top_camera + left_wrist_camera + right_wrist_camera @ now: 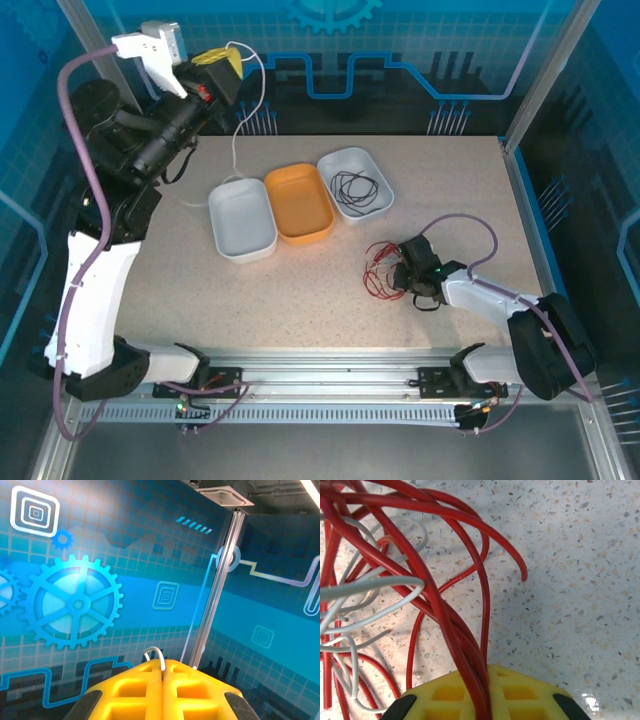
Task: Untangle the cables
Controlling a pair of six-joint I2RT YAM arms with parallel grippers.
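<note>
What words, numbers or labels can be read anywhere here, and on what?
No readable text anywhere.
The blue printed back wall carries only pictures: a pale blue gear wheel, nested squares and circuit-like lines.
The oval orange plastic tray and speckled tabletop bear no lettering.

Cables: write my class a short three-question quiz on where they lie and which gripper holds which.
1. True or false: the black cable lies in a white tray.
2. The right gripper is shut on which? A red cable, B black cable, C white cable.
3. Which cable does the left gripper hold, raised above the table?
Key: 1 true. 2 A. 3 the white cable.
</note>
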